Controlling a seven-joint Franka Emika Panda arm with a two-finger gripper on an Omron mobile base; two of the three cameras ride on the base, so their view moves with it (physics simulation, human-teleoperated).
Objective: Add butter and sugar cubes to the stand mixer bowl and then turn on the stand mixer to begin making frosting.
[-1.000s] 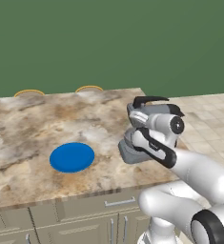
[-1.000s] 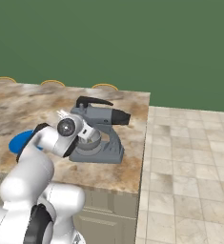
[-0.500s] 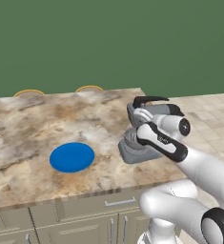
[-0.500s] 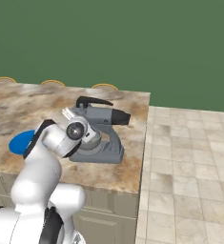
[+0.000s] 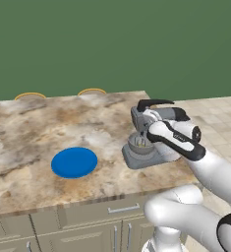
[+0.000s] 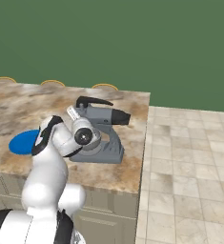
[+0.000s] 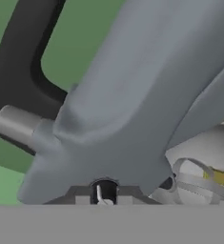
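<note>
The stand mixer (image 5: pixel 154 133) stands on the counter (image 5: pixel 33 128), near its right end and toward its front edge. The stand mixer bowl (image 5: pixel 140 143) sits on the mixer's base, under its head, on the side facing the plate (image 5: pixel 74 162). The plate lies flat on the counter, well apart to the mixer's left. In the hand view the butter (image 7: pixel 220 177) lies in the bowl (image 7: pixel 199 157) by the whisk (image 7: pixel 195 182), below the mixer's head.

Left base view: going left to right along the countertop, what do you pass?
blue plate → stand mixer bowl → stand mixer, with the robot arm lying across its right side.
</note>
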